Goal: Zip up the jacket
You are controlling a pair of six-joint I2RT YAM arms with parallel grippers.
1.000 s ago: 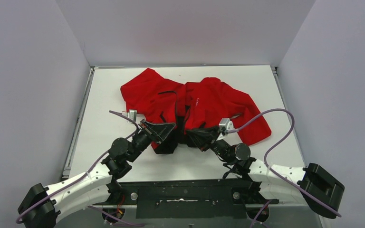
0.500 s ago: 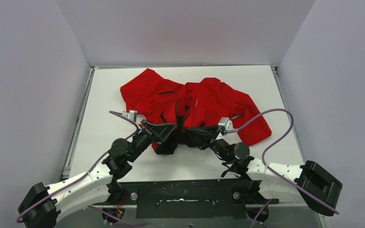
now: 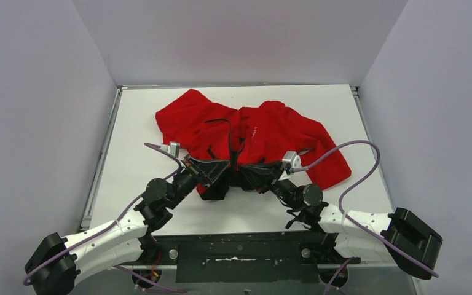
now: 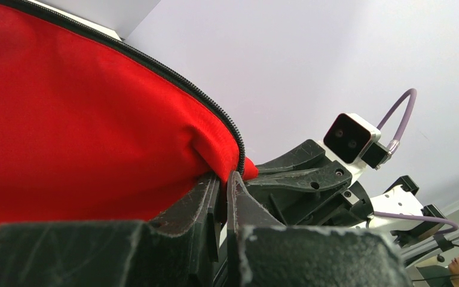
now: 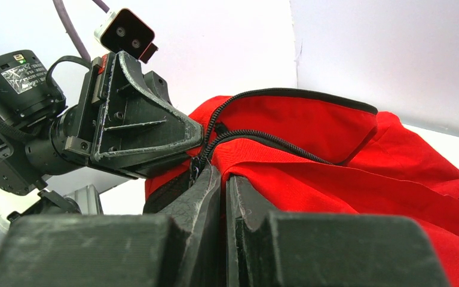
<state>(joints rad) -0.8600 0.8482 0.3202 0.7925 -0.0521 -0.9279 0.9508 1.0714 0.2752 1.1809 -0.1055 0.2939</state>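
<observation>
The red jacket (image 3: 270, 132) lies crumpled on the white table, its dark front zipper (image 3: 228, 138) running down the middle toward the arms. My left gripper (image 3: 224, 165) is shut on the jacket's left front edge, with the zipper teeth (image 4: 215, 113) running along the cloth just above its fingers (image 4: 203, 197). My right gripper (image 3: 244, 170) is shut on the right front edge; red cloth (image 5: 346, 179) is pinched between its fingers (image 5: 206, 185). The two grippers nearly meet at the jacket's bottom hem. I cannot see the zipper slider.
The white table (image 3: 135, 153) is walled by grey panels on three sides. A metal rail (image 3: 101, 166) runs along its left edge. Purple cables (image 3: 369, 160) loop from both wrists. The arm bases sit on a black bar (image 3: 239, 252) at the near edge.
The left arm's elbow and lower link have shifted slightly right. The grippers and the jacket have hardly moved.
</observation>
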